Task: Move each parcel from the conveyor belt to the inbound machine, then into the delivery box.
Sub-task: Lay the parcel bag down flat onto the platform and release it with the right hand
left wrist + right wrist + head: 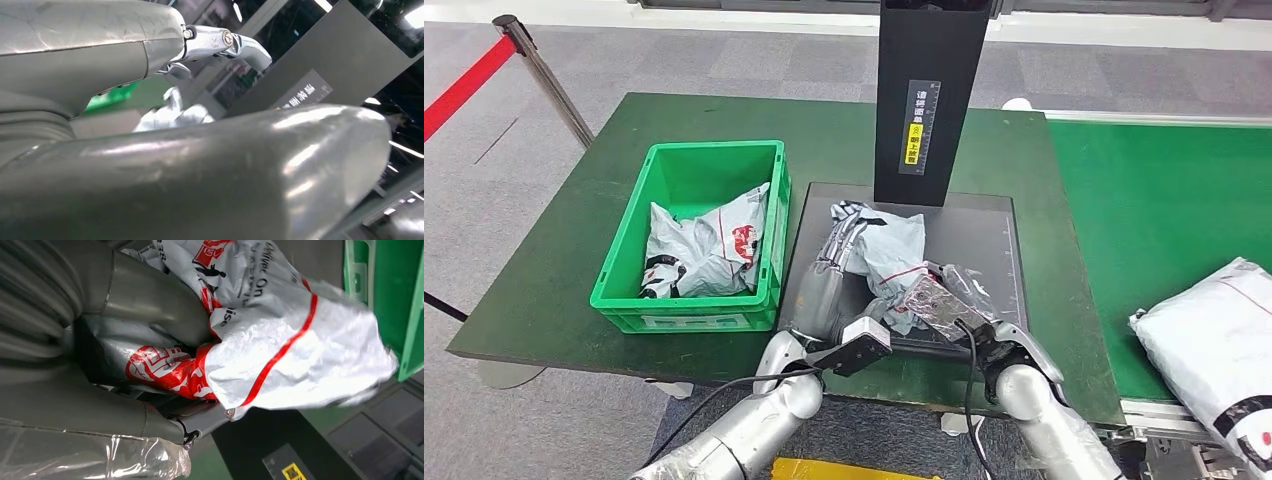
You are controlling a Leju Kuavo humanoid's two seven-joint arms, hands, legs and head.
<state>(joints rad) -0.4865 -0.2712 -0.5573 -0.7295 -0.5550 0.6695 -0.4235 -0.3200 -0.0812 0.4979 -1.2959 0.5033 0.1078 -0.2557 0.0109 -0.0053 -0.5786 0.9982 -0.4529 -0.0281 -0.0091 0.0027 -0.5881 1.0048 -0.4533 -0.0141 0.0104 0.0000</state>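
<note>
Fingers (849, 228) of left hand (836, 250) lie flat against crumpled grey plastic parcel (894, 255) on black scanner plate (984, 240), likely steadying it. Right wrist view: right hand (125, 305) grips parcel (280, 340) near green crate (385, 295).

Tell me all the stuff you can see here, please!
Parcel on machine: one, grey with red stripe, on the dark platform, held by the right hand.
Parcels in box: grey-white, count unclear, inside the crate.
Delivery box: one, green, left on the table.
Inbound machine: one, black platform with upright post.
Parcel on conveyor: one, white, at right.
Conveyor belt: one, green, right side.
Table: one, dark green.
Barrier post: one, silver with red strap, back left.
Left hand: on the parcel.
Right hand: gripping the parcel.
</note>
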